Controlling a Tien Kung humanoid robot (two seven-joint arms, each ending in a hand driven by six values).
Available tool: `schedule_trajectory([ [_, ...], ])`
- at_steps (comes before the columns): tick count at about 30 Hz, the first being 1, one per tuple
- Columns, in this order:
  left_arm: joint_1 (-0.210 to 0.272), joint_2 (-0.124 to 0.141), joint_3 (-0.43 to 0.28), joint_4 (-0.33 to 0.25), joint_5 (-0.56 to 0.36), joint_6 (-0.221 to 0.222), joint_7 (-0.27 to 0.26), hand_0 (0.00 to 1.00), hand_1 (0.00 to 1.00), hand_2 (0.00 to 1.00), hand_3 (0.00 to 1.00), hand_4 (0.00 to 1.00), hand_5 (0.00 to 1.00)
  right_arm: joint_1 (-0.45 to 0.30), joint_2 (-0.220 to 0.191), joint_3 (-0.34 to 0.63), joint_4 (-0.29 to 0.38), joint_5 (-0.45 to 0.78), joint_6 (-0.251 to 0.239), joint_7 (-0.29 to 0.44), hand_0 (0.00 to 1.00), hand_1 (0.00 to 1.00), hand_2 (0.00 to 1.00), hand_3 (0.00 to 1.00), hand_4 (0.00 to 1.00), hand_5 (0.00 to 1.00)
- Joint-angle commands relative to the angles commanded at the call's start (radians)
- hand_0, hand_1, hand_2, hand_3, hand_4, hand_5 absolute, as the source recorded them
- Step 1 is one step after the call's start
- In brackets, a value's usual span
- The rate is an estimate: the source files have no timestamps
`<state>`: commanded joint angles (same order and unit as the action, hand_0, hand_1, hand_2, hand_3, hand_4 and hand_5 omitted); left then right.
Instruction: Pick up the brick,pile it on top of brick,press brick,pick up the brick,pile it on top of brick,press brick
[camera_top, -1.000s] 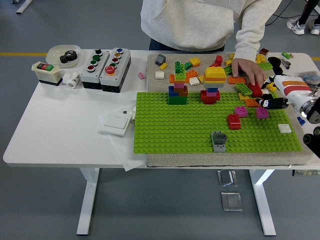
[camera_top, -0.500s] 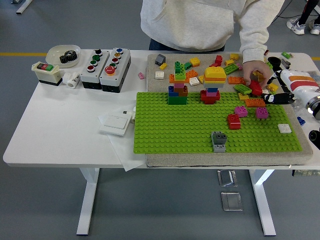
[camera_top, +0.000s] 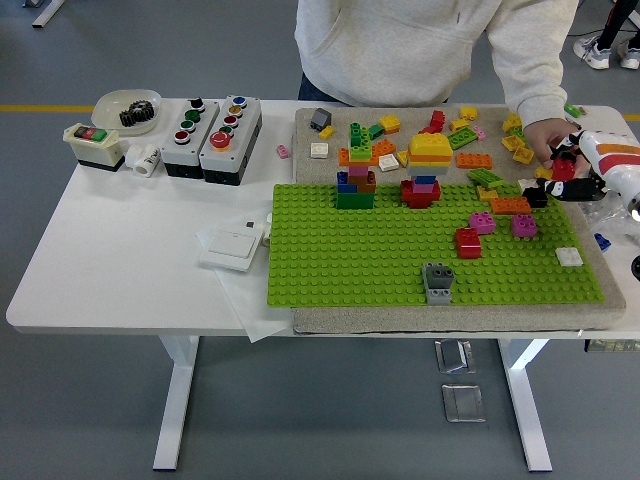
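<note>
My right hand (camera_top: 560, 188) reaches in from the right edge over the far right of the green baseplate (camera_top: 350, 260). A person's hand (camera_top: 542, 133) holds a small red brick (camera_top: 563, 169) right against my right hand. Whether my hand grips that brick is hidden. On the baseplate stand a red brick (camera_top: 467, 242), a grey brick (camera_top: 437, 281), two pink bricks (camera_top: 483, 222) (camera_top: 524, 225) and a white tile (camera_top: 568, 257). At its far edge stand a mixed stack (camera_top: 355, 178) and a red, blue and yellow stack (camera_top: 426, 168). My left arm is out of view.
Several loose bricks (camera_top: 470, 140) lie on the grey mat behind the baseplate. Two button boxes (camera_top: 212, 127), a switch box (camera_top: 92, 145) and a bowl with a gear (camera_top: 130, 108) stand at the far left. A white wall switch (camera_top: 232, 243) lies left of the baseplate.
The person's hand lifted the red brick from the mat and carried it right to my right hand. My right hand moved up and back toward the right edge.
</note>
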<state>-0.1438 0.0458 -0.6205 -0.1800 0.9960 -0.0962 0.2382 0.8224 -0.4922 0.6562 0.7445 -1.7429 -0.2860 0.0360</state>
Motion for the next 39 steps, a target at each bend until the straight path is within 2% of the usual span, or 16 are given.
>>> schedule_trajectory([
  [13,0.006,-0.003,-0.014,0.0,0.016,0.001,0.001,0.781,0.724,0.606,0.54,0.535,0.551,-0.022,-0.035,0.019,0.009,-0.007,0.012,-0.014,0.698,0.675,0.716,0.582,0.799,0.391],
  [27,0.01,-0.002,-0.004,0.0,0.012,-0.001,0.0,0.779,0.724,0.607,0.54,0.535,0.554,-0.036,-0.033,0.022,0.009,-0.009,0.013,-0.013,0.698,0.676,0.716,0.583,0.799,0.391],
  [31,0.01,-0.002,-0.007,0.0,0.015,-0.001,0.001,0.778,0.72,0.606,0.54,0.535,0.554,-0.037,-0.036,0.017,0.018,-0.011,0.03,-0.013,0.699,0.677,0.722,0.587,0.8,0.391],
  [39,0.009,-0.001,-0.011,0.0,0.018,-0.002,0.002,0.778,0.72,0.607,0.541,0.536,0.552,-0.044,-0.062,-0.015,0.07,-0.034,0.101,0.018,0.707,0.685,0.727,0.595,0.8,0.391],
])
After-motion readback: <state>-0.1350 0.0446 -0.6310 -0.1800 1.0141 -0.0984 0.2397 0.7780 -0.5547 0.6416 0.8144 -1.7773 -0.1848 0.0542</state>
